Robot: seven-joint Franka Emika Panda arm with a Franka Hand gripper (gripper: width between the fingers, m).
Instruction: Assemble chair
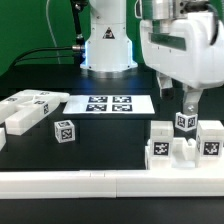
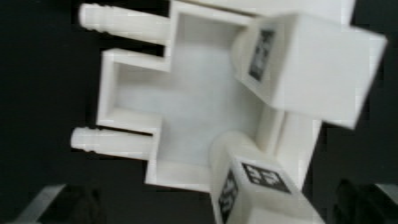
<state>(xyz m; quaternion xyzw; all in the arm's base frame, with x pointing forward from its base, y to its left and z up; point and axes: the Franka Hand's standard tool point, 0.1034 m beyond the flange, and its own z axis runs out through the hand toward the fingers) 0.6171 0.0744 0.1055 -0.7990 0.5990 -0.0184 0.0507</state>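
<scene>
The part-built chair (image 1: 185, 148) stands at the exterior view's right, just behind the white rail, as a cluster of white blocks with tagged uprights. My gripper (image 1: 189, 104) hangs right above its middle tagged upright (image 1: 185, 122). In the wrist view, the chair's white panel (image 2: 178, 100) fills the picture, with two round pegs (image 2: 98, 138) sticking out of one side and a tagged block (image 2: 294, 60) on it. Another tagged block (image 2: 258, 182) lies between my gripper's (image 2: 214, 208) dark fingers. The jaws stand wide apart and open, clear of the block on both sides.
The marker board (image 1: 108, 104) lies in front of the robot's base (image 1: 107, 45). At the exterior view's left are a tagged flat panel (image 1: 35, 100), a white block (image 1: 20, 120) and a small tagged cube (image 1: 64, 130). A long white rail (image 1: 100, 182) runs along the front.
</scene>
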